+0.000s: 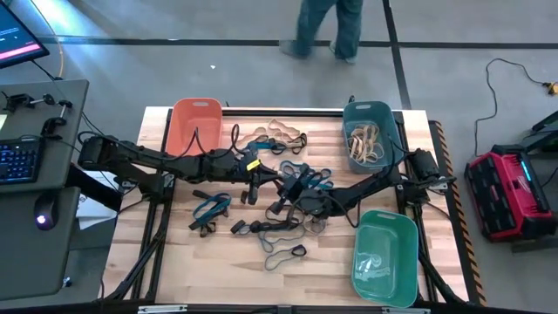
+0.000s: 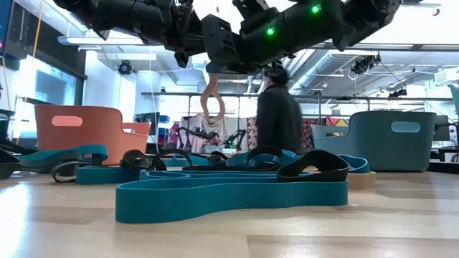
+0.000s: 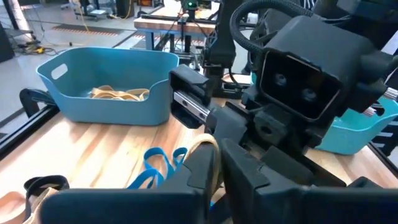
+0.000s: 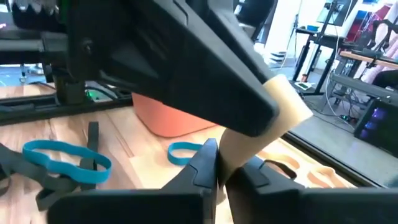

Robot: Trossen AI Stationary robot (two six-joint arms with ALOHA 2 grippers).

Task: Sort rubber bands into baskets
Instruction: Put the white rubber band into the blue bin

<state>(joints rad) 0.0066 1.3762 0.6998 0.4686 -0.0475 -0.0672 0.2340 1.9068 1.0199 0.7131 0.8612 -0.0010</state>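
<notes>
Wooden desk (image 1: 157,253) first: bare planks along the near edge and in the near left corner, green basket (image 1: 384,257) filling the near right corner. Farther in, loose blue and black rubber bands (image 1: 288,235) scattered across the middle, some overlapping.

Above that clutter, left gripper (image 3: 217,165) and right gripper (image 4: 221,165) nose to nose, both clamped on one tan band (image 2: 212,100), hanging clear of the desk.

Risk of a stretched, snapped or flung loop if pulled apart with both grips closed. Risk of a drop back among the others if released on both sides at once. Little room between the two wrists, so some chance of a knock on any sharp turn.

Open lanes over the planks toward both far corners: orange basket (image 1: 195,122) far left, dark teal basket (image 1: 368,131) far right, already holding tan bands (image 1: 364,144). Beyond the far edge, a person (image 1: 327,26) on the floor.
</notes>
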